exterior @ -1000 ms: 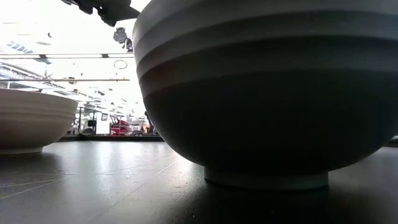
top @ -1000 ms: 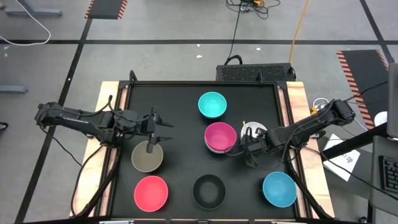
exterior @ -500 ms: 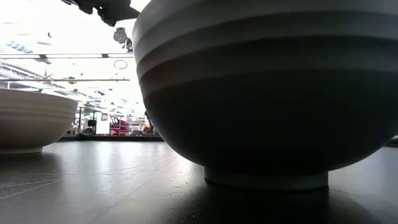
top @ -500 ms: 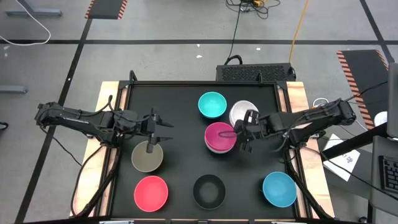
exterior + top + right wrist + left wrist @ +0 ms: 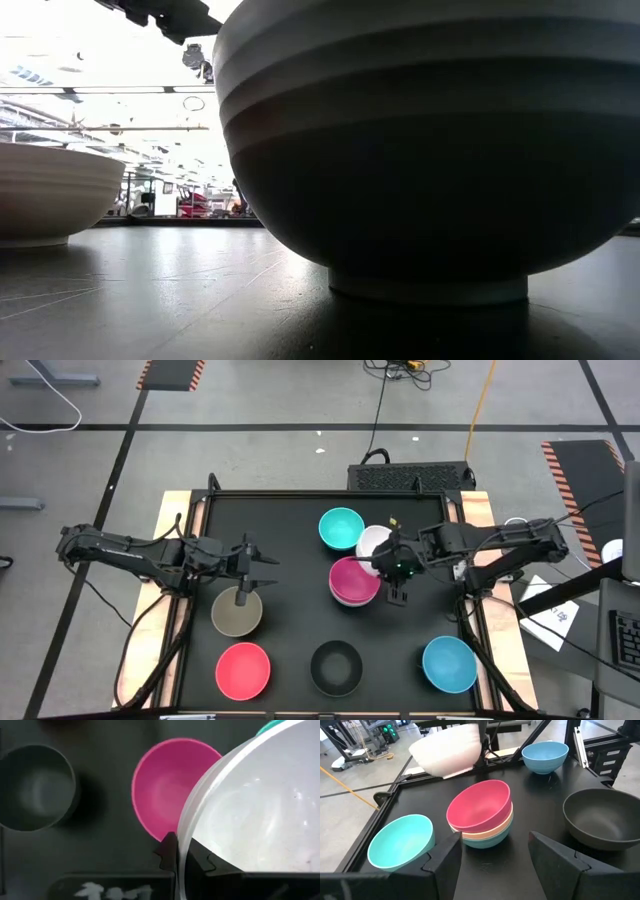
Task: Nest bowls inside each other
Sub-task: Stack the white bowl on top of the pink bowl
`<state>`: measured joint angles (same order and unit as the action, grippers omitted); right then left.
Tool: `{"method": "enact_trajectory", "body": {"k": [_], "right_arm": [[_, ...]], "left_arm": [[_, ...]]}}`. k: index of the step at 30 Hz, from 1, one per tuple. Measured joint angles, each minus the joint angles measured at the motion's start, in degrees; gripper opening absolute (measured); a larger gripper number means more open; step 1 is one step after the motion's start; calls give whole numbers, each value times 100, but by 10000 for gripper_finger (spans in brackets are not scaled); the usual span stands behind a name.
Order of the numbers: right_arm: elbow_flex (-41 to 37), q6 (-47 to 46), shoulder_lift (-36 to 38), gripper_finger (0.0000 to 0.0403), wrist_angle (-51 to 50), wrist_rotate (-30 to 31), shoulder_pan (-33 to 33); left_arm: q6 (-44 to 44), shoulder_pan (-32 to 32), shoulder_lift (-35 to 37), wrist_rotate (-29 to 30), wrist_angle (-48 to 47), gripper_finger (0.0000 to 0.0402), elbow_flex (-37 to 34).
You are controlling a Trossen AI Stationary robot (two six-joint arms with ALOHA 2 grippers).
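I see the white bowl (image 5: 373, 540) lifted off the table (image 5: 290, 530), its rim pinched between the closed fingers of my right gripper (image 5: 383, 563), and it hangs just beside and partly over the magenta bowl (image 5: 354, 580). That magenta bowl sits on top of a small stack, with a salmon-orange bowl (image 5: 492, 831) and a turquoise one under it in the left wrist view. A separate turquoise bowl (image 5: 341, 528) stands just beyond the stack, close to the white bowl. Farther from the stack, along the table's near edge, are the blue bowl (image 5: 448, 664), the black bowl (image 5: 336, 667) and the pink-red bowl (image 5: 243, 670). My left gripper (image 5: 262, 572) waits with fingers apart and nothing between them, above the olive-grey bowl (image 5: 237, 610), well apart from the stack.
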<state>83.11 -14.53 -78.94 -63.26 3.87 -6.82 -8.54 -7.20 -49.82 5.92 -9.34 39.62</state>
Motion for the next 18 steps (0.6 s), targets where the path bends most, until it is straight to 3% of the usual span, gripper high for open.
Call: {"method": "enact_trajectory", "body": {"k": [18], "right_arm": [[519,770,-1469,0,7,-736,81]], "left_arm": [[12,-2,0,-16,-178,230,1]]}}
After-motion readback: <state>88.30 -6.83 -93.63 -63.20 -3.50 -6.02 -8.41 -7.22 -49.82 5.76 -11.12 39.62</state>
